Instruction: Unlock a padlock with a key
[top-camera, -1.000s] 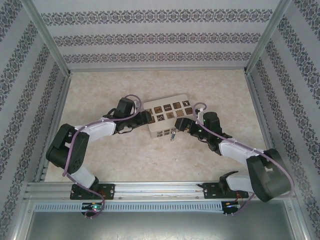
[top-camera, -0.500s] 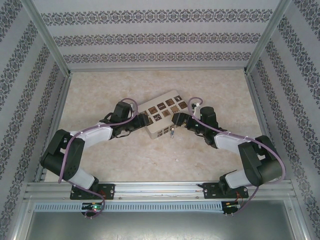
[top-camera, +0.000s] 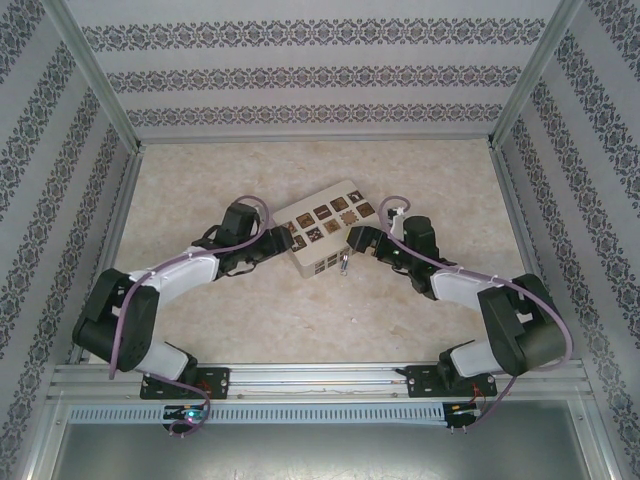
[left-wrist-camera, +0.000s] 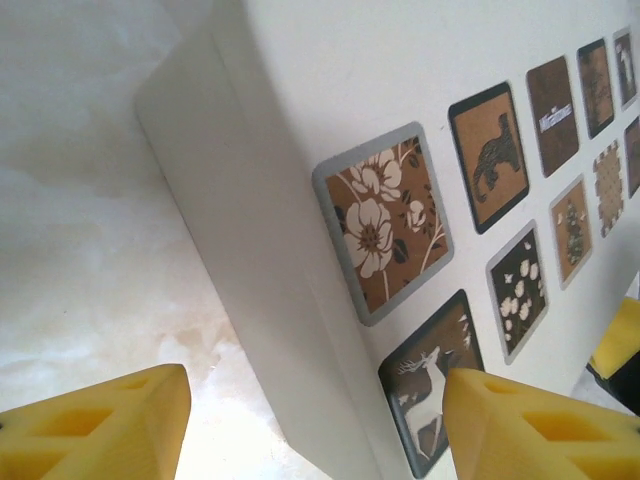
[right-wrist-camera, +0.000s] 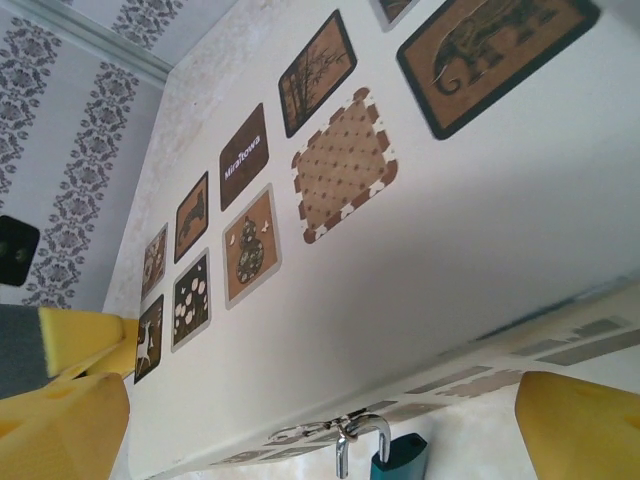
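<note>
The teal padlock (right-wrist-camera: 402, 457) hangs by its silvery shackle (right-wrist-camera: 362, 432) from a small hasp on the front edge of the cream box (right-wrist-camera: 440, 230). One shackle leg stands outside the body. From above the padlock (top-camera: 343, 264) is a tiny speck at the box (top-camera: 325, 225) front. My right gripper (right-wrist-camera: 320, 425) is open at the box's right end, just above the padlock. My left gripper (left-wrist-camera: 315, 430) is open astride the box's left corner (left-wrist-camera: 250, 250), one finger (left-wrist-camera: 530, 430) over the deer tile. I cannot make out the key.
The box lies tilted mid-table on the beige marbled top (top-camera: 300, 320). Patterned walls and metal frame posts (top-camera: 110, 215) close in the left, right and back. My left gripper (top-camera: 283, 240) and right gripper (top-camera: 357, 240) face each other across the box.
The box has swung so its right end lies farther back. The right arm has moved back a little with the box's right end. The left jaws have widened a little.
</note>
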